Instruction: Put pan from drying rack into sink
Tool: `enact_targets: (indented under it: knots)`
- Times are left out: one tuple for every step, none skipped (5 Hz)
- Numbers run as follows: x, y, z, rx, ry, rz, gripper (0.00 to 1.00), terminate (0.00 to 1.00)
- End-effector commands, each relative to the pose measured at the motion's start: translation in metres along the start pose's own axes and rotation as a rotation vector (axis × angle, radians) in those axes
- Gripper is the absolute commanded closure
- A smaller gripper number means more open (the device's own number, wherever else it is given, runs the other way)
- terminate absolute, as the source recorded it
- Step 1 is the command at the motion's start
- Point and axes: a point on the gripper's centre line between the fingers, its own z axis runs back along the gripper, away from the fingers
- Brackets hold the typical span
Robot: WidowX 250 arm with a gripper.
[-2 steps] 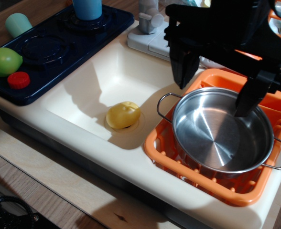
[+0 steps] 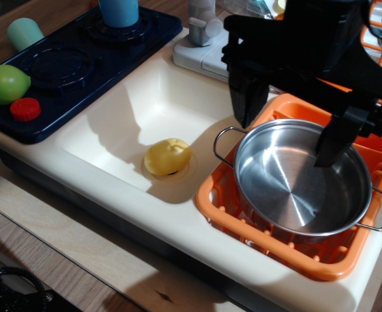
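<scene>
The shiny steel pan [image 2: 295, 185] sits in the orange drying rack [image 2: 243, 224] at the right, with wire loop handles at its left and right. My black gripper [image 2: 287, 133] hangs over the pan's far rim with its jaws wide open. One finger [image 2: 246, 97] is outside the rim at the back left, the other finger [image 2: 334, 140] reaches into the pan at the back right. It holds nothing. The cream-white sink [image 2: 113, 127] lies to the left of the rack.
A yellow toy food piece [image 2: 167, 156] lies on the sink's drain. A grey faucet [image 2: 203, 26] stands behind the sink. The dark blue stove top [image 2: 80, 65] at the left holds a green fruit [image 2: 6, 83], a red cap [image 2: 25, 109] and a blue cup [image 2: 119, 12].
The gripper has shifted slightly to the left and toward the camera over the pan. The pan has not moved.
</scene>
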Motion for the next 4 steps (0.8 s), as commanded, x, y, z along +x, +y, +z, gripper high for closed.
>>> enact_targets:
  knots:
    - [0.023, 0.013, -0.010, -0.035, -0.112, -0.117, 0.00, 0.00]
    - [0.033, 0.019, -0.022, -0.046, -0.133, -0.155, 0.00, 0.00]
    - [0.034, 0.028, -0.032, -0.075, -0.146, -0.169, 0.00, 0.00]
    - [0.027, 0.029, -0.043, -0.094, -0.168, -0.152, 0.00, 0.00]
